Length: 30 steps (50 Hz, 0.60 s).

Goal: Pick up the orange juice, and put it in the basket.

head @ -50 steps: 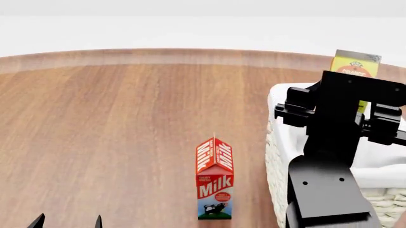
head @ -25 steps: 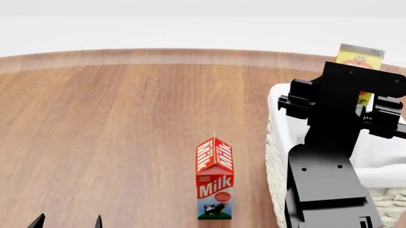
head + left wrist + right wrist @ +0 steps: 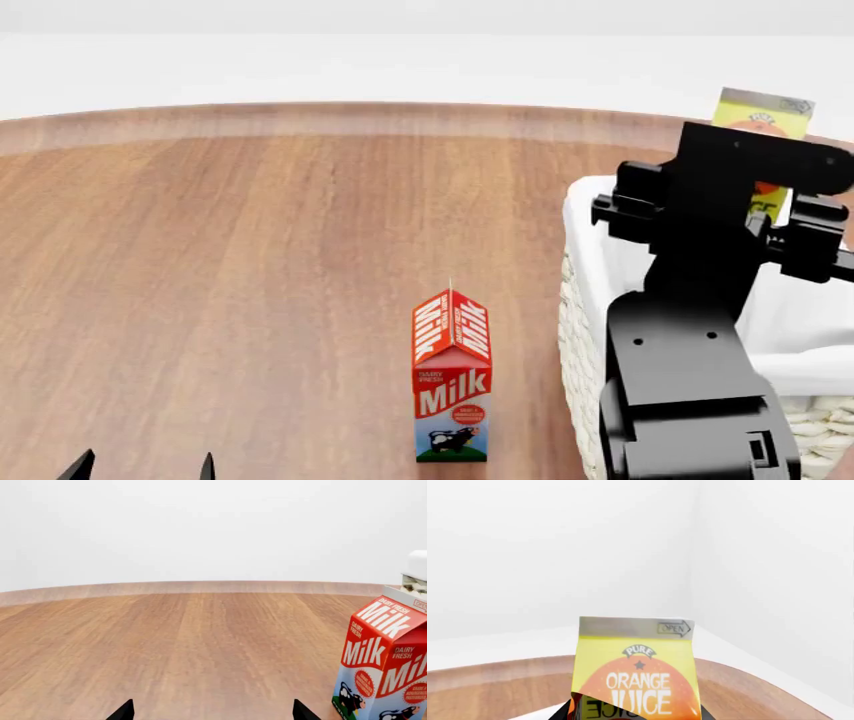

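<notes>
The orange juice (image 3: 763, 110), a yellow-orange carton with a gabled top, is held in the air over the far part of the basket (image 3: 582, 300), a cream woven basket with white lining at the table's right. My right gripper (image 3: 761, 192) is shut on the carton's lower part; the black wrist hides most of it. In the right wrist view the orange juice (image 3: 637, 675) fills the space between the dark fingers of the right gripper (image 3: 635, 715). My left gripper (image 3: 144, 465) is open and empty at the near left, also in its wrist view (image 3: 209, 712).
A red-and-white Milk carton (image 3: 451, 375) stands upright on the wooden table (image 3: 240, 280), just left of the basket; it also shows in the left wrist view (image 3: 383, 665). The basket's corner (image 3: 417, 572) shows behind it. The table's curved far edge runs across the back.
My right arm has lifted the orange juice a little higher and farther right over the basket. The left gripper and the Milk carton have not moved.
</notes>
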### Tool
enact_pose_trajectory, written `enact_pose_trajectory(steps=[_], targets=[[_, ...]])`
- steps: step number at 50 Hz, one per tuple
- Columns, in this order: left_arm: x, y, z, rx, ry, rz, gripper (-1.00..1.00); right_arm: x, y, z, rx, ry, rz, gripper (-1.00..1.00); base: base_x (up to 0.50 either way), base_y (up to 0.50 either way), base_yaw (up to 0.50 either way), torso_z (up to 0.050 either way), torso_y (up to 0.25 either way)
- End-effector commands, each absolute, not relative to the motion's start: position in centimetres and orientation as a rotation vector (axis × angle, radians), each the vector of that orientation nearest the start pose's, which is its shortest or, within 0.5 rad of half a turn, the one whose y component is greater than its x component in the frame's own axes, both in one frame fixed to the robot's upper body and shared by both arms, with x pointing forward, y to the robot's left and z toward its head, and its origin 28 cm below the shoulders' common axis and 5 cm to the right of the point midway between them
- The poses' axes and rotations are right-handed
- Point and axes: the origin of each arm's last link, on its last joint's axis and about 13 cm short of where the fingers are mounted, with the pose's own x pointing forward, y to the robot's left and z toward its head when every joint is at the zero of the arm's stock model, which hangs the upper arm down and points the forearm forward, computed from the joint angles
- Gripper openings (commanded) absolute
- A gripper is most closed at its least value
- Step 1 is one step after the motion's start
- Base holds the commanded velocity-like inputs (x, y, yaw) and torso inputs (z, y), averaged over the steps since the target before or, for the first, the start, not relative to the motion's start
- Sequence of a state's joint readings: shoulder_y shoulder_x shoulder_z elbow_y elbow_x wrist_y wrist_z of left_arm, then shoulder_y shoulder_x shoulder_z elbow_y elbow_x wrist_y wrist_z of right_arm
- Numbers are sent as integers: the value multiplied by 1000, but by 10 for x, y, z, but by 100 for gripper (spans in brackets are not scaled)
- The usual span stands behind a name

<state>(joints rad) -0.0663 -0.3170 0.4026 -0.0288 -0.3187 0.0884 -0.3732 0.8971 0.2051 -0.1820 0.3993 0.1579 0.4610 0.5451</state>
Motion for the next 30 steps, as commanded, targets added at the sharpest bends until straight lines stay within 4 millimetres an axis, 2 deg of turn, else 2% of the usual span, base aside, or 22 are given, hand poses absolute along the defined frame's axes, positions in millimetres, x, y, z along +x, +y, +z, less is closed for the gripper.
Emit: enact_pose_trajectory(steps=[1, 17, 30], targets=[[211, 205, 13, 0, 0, 0, 100, 389, -141, 172, -168, -64, -526, -100, 0, 0, 0, 0, 0], [211, 205, 13, 0, 0, 0, 100, 403, -143, 157, -172, -49, -524, -100, 0, 0, 0, 0, 1], [211, 205, 13, 0, 0, 0, 100, 403, -146, 149, -173, -38, -531, -100, 0, 0, 0, 1, 1]])
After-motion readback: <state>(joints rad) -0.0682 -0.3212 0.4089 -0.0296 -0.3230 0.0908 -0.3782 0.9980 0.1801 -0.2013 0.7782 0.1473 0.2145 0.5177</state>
